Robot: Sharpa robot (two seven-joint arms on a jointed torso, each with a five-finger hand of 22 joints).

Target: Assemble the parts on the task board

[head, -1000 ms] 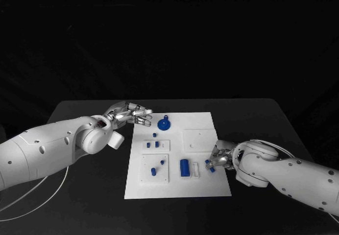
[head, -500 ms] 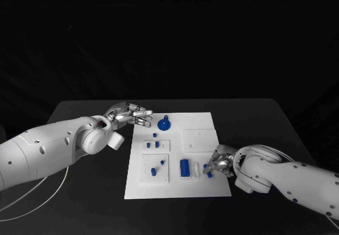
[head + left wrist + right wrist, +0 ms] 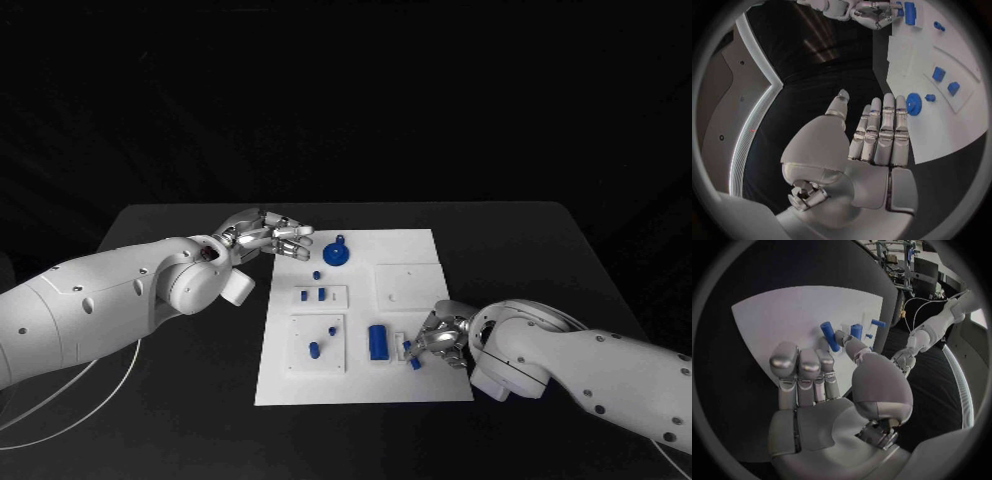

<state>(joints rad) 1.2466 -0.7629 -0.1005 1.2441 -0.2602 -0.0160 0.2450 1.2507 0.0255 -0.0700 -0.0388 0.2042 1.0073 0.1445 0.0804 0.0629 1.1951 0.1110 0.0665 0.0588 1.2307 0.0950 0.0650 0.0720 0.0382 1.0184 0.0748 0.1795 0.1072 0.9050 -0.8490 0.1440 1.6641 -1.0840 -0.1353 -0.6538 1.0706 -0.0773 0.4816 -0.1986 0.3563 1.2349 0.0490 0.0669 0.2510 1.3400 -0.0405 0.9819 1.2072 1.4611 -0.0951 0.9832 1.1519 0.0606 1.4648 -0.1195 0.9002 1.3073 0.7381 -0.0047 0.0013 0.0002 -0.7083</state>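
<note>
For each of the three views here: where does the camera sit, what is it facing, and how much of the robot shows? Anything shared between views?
Head view: on the robot's head, looking down at the task board; both arms, left robot hand, right robot hand.
Left wrist view: behind the left robot hand, facing the board's blue gear.
Right wrist view: behind the right robot hand, which holds a blue peg over the board.
Shared: both wrist views show the other robot hand and the board.

The left hand (image 3: 873,140), fingers straight and together, hovers beside the task board (image 3: 942,125) near a blue gear (image 3: 913,104).
</note>
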